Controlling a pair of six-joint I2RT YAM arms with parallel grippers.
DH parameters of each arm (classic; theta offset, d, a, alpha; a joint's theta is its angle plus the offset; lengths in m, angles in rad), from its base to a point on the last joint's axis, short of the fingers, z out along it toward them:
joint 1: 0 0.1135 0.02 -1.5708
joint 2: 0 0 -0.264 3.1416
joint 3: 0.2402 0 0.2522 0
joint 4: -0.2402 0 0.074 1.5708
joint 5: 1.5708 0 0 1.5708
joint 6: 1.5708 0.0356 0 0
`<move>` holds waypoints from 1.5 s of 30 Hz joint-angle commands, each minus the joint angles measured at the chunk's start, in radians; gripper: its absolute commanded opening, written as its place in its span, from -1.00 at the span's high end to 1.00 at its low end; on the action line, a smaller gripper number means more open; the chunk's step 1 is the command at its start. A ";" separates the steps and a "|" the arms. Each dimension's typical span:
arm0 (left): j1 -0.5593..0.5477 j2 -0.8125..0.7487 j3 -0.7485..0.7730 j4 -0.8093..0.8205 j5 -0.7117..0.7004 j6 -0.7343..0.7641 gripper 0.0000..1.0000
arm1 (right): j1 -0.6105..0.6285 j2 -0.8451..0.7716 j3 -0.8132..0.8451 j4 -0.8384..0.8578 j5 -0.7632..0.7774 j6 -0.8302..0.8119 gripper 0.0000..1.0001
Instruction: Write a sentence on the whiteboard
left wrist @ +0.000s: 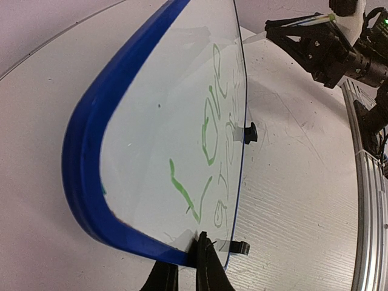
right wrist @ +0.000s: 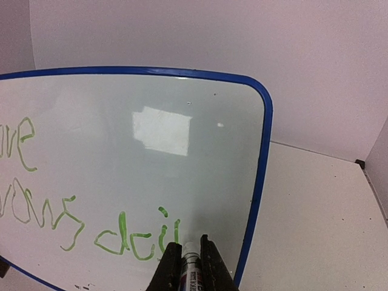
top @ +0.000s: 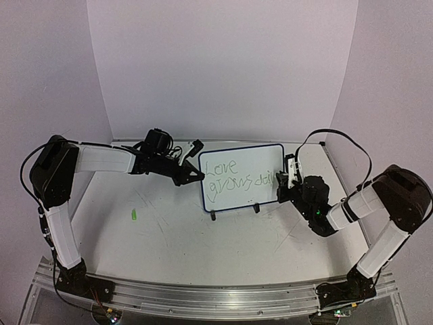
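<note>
On a scuffed white bench [top: 169, 244] ringed by three plain pale walls [top: 223, 68], one whiteboard [top: 254, 159] stands mid-back on two black feet [top: 214, 217], the left fingers [left wrist: 162, 277] pinching its left rim, the right fingers [right wrist: 213, 267] gripping one marker [right wrist: 190, 262] at the green two-line sentence [top: 233, 179].

White arm segments [top: 105, 159], black joints [top: 54, 172], black cable [top: 331, 131]; black left end effector [top: 197, 175]

Glossy white rectangular whiteboard [top: 260, 159]: blue rim, two black feet [top: 214, 217]. Handwritten cursive sentence [top: 233, 181]: green. White cylindrical marker [right wrist: 190, 262]: dark printing. Scuffed white surface [top: 203, 250]: one small green mark [top: 134, 215].
</note>
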 commanded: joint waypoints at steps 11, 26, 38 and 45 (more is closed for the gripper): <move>0.006 0.051 -0.044 -0.182 -0.210 0.147 1.00 | -0.005 0.005 0.029 -0.025 0.007 0.004 1.00; 0.007 0.051 -0.046 -0.182 -0.208 0.146 1.00 | -0.005 0.013 0.014 -0.041 0.027 0.053 1.00; 0.006 0.056 -0.046 -0.183 -0.206 0.146 1.00 | -0.005 0.004 -0.022 -0.045 0.046 0.098 1.00; 0.006 0.056 -0.044 -0.183 -0.203 0.146 1.00 | -0.005 0.024 -0.003 -0.016 0.086 0.098 1.00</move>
